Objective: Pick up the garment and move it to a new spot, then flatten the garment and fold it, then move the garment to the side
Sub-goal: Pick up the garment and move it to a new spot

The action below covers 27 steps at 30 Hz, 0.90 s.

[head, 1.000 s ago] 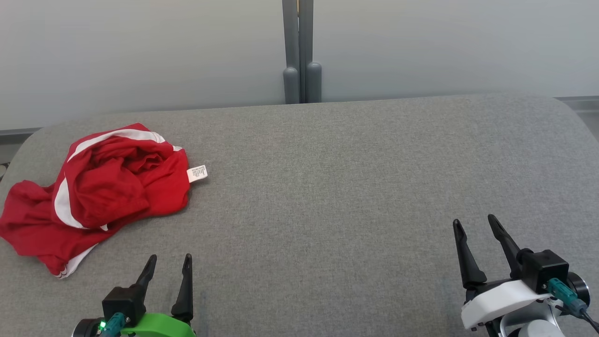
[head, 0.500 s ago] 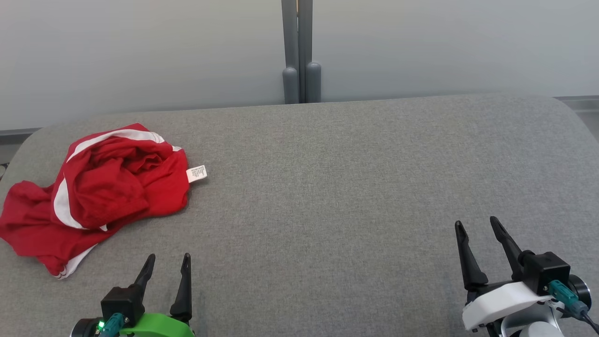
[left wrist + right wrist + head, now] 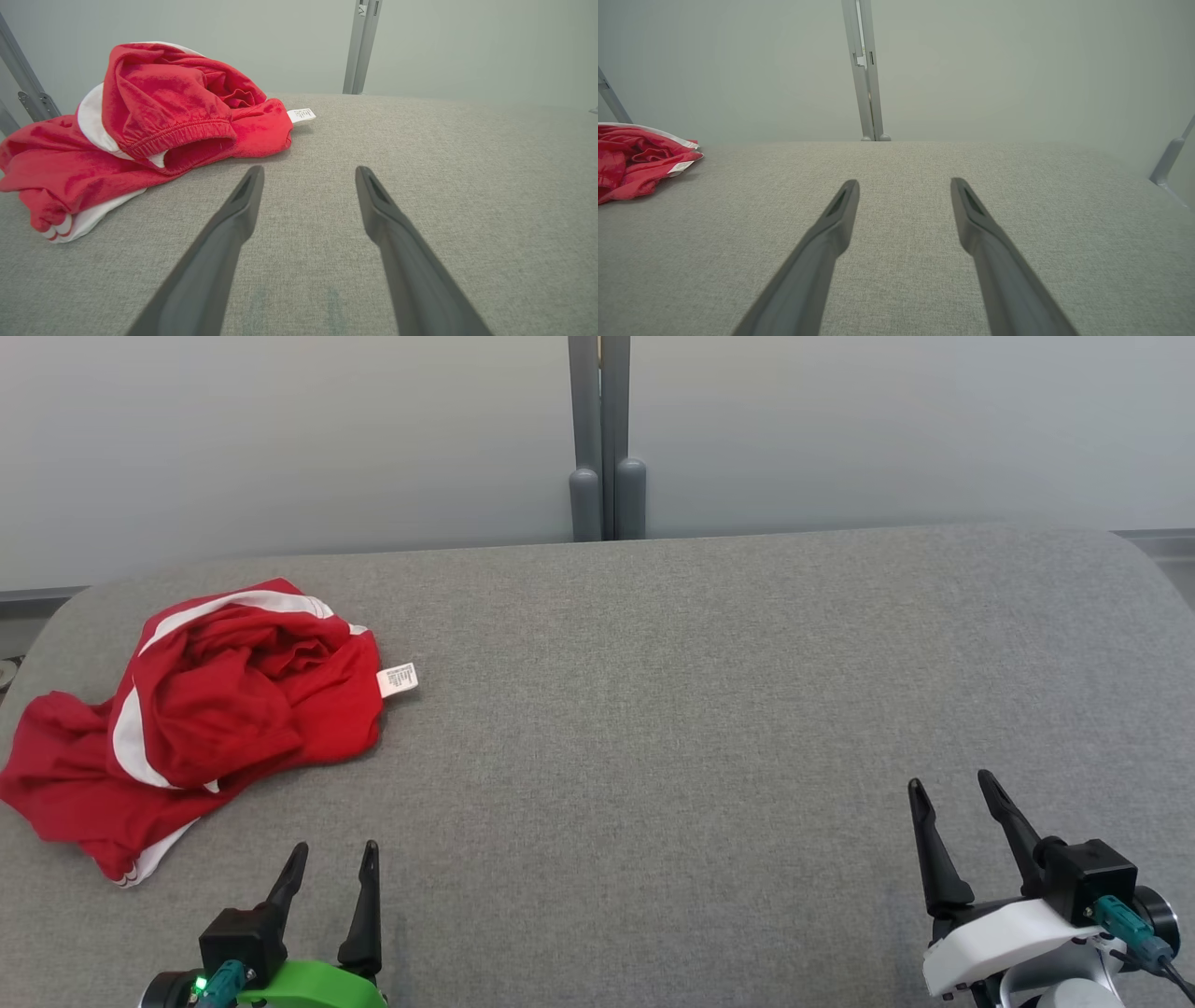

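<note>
A grey fabric-covered table (image 3: 653, 709) with rounded corners stretches away from the robot toward a pale wall, where a grey upright post (image 3: 602, 439) stands behind the middle of the far edge. A red garment (image 3: 201, 723) with white stripes lies crumpled in a loose heap at the far left of the table, close to the left edge. It is bunched over itself, so its full shape cannot be made out, though the left wrist view shows a gathered elastic edge (image 3: 187, 135) curling over the top of the pile. A small white care label (image 3: 397, 680) pokes out flat from the heap's right side. The left gripper (image 3: 336, 847), on a green mount, waits at the near edge just near-right of the garment, not touching it, its two dark fingers spread and empty. The right gripper (image 3: 950, 780), on a white mount, sits at the near right, well apart from the cloth, fingers likewise spread and holding nothing. Both appear parked in a ready pose with the pickup not yet begun. The left gripper is the closer one for a first grasp, and the bare middle of the table seems the likely place to lay the garment out flat.
</note>
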Available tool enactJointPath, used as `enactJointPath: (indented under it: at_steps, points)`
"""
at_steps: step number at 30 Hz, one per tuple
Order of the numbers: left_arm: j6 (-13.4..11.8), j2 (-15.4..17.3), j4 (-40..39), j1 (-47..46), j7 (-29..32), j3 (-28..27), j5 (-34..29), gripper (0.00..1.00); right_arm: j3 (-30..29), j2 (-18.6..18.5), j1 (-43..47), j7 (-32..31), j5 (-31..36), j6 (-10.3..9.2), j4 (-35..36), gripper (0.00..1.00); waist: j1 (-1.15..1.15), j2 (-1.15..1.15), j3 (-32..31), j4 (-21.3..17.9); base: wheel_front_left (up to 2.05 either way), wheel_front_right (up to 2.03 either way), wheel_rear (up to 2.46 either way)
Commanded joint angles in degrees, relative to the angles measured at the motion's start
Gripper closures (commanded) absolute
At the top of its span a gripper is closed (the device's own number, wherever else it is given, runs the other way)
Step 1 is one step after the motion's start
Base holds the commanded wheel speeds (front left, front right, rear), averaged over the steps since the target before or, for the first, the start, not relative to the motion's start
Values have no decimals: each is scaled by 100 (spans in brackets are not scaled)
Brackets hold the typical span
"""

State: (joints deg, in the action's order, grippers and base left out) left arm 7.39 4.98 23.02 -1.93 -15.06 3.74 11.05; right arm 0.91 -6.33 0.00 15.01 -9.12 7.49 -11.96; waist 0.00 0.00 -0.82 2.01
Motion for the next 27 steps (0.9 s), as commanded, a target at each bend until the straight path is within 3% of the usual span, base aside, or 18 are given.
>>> enactJointPath:
  at_steps: [1,17,27]
  points:
    - [18,7,-10,-26,-17,-20,13,0,5,-27,80,26,33,0,2,0,0,0,-1,14,0,0,0]
    - [18,18,-26,-55,-11,-64,-17,0,20,-34,57,26,16,0,10,0,0,0,-1,192,0,0,0]
    - [18,16,-27,-81,-10,-221,-58,0,187,48,80,23,9,0,54,0,0,0,-82,940,0,0,0]
